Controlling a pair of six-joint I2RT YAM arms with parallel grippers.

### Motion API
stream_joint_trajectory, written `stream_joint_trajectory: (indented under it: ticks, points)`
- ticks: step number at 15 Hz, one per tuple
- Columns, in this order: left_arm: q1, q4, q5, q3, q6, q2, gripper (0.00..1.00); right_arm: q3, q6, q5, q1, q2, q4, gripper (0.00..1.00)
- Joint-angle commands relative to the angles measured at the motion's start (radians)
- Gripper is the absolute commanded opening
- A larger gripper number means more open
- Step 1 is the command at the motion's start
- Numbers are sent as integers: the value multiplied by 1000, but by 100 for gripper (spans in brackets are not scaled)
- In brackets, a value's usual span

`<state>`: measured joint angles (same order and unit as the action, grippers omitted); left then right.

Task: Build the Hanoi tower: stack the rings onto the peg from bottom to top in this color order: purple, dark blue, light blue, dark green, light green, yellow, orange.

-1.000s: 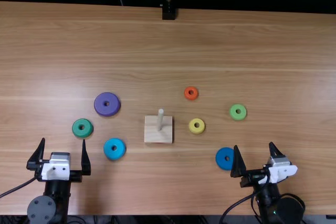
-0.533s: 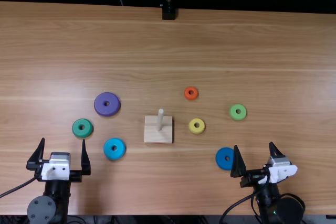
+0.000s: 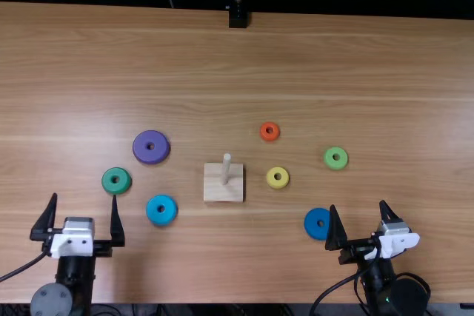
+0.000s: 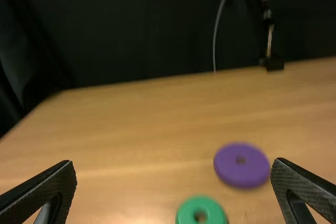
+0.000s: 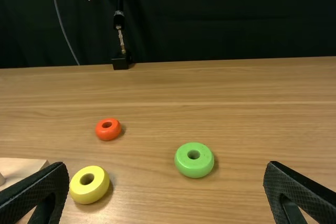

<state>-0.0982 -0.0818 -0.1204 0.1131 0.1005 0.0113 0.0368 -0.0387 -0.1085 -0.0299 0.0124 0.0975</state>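
In the top view my left gripper (image 3: pixel 85 216) stands open at the near left, below the dark green ring (image 3: pixel 116 180); my right gripper (image 3: pixel 358 216) is open beside the dark blue ring (image 3: pixel 317 223). The wooden peg (image 3: pixel 226 169) is bare on its square base. Left of it lie the purple ring (image 3: pixel 140 147) and light blue ring (image 3: pixel 161 220); right of it, the orange (image 3: pixel 269 140), yellow (image 3: pixel 278 186) and light green (image 3: pixel 335 167) rings. The left wrist view has the left gripper (image 4: pixel 174 190) and purple ring (image 4: pixel 242 175); the right wrist view, the right gripper (image 5: pixel 166 190) and light green ring (image 5: pixel 194 170).
At the far edge of the wooden table (image 3: pixel 311 57) stands a black clamp (image 3: pixel 238 17) with a post. Black cables run beside both arms at the near edge.
My left gripper has shifted slightly to the left. The right arm and the rings have kept their places.
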Motion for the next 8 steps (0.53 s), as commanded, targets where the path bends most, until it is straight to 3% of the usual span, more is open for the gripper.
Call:
stream_joint_trajectory:
  ticks: [1,8]
  points:
    - [-1,8,-7,115,3,18,100,-21,-2,-2,7,-12,-1,100]
    - [-11,-80,12,422,14,518,100,-21,-2,-2,7,-12,-1,100]
